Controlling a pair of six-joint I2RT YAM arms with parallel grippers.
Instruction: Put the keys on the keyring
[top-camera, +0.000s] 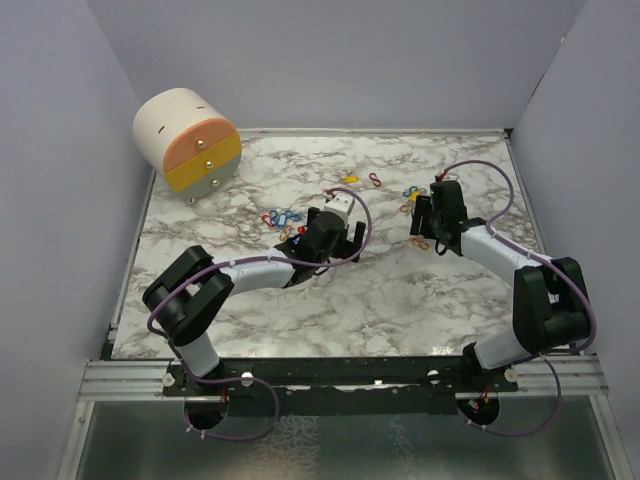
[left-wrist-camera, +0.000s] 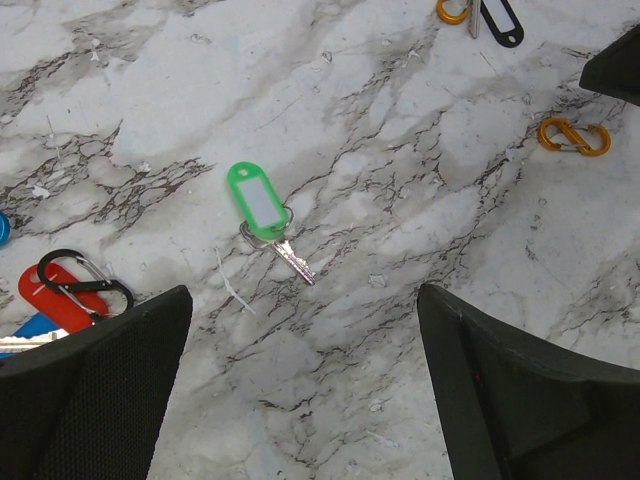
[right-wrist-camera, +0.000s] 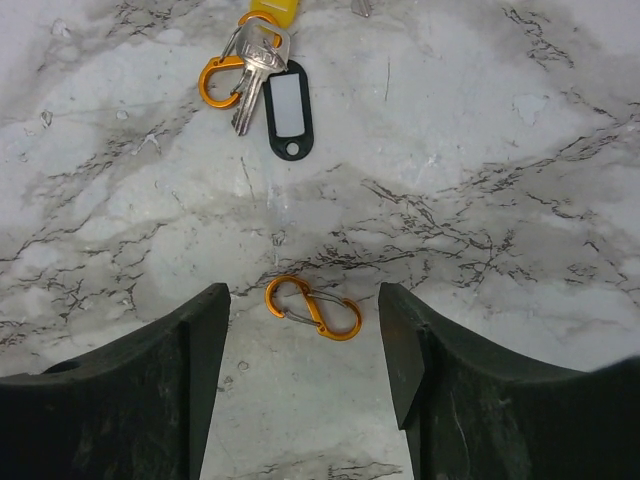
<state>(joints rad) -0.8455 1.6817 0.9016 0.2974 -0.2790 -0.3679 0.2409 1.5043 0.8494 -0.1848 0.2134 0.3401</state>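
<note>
Left claw (left-wrist-camera: 302, 295) wide above green key tag (left-wrist-camera: 255, 200), visible only from its wrist, right claw (right-wrist-camera: 303, 295) parted astride orange clip (right-wrist-camera: 312, 308)

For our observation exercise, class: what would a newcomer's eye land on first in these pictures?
A round cream, orange and yellow drawer unit sits at the marble table's far left corner. Mid-table, a green key tag lies ahead of the left fingers, and an orange S-clip between the right fingers.

On the marble table (top-camera: 400, 300) lie scattered keys (top-camera: 283, 217); round drawer unit (top-camera: 188, 140) far-left.
</note>
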